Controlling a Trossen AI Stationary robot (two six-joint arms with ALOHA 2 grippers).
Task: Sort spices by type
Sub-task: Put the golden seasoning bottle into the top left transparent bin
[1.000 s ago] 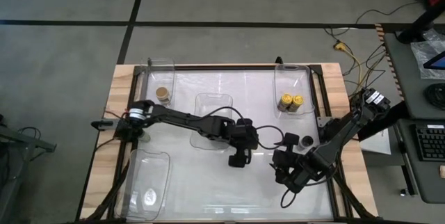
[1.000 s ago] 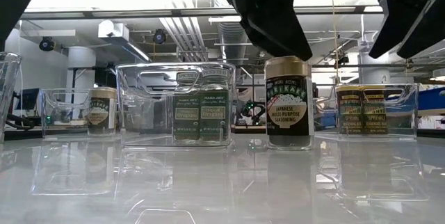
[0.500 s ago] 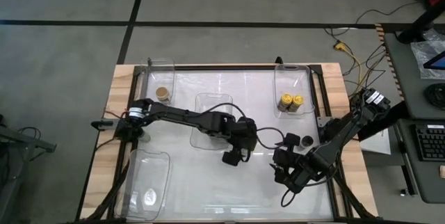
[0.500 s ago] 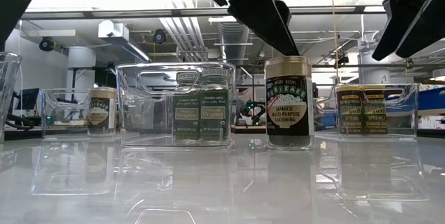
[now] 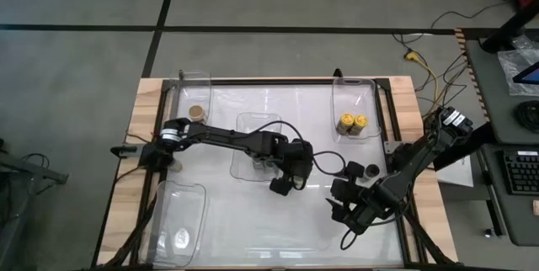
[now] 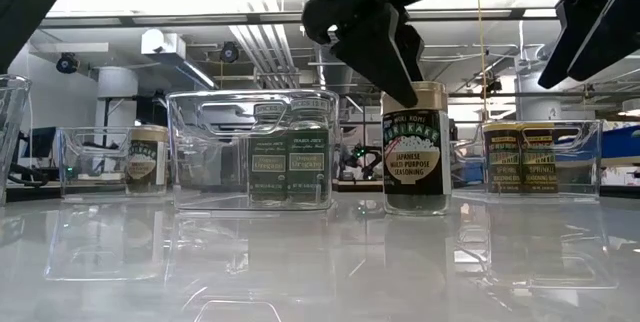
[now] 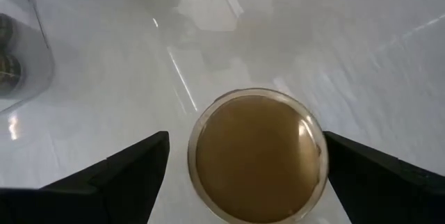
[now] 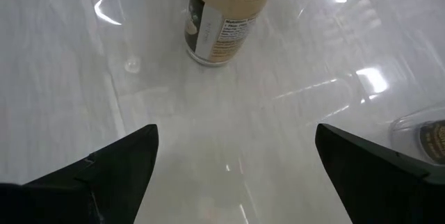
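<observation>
- Left gripper (image 7: 245, 175), fingers wide, hovers centred over the tan-lidded jar (image 7: 257, 156) mid-table: descend straight, then close below the lid.
- Right gripper (image 8: 233, 175) waits wide open just right of the jar.

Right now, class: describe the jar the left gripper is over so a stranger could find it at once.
Start at the middle bin on the table. Just right of it in the low view, a jar stands alone on bare table under the open left gripper. Unlike its neighbours, it has a tan-brown lid and sits in no bin.
</observation>
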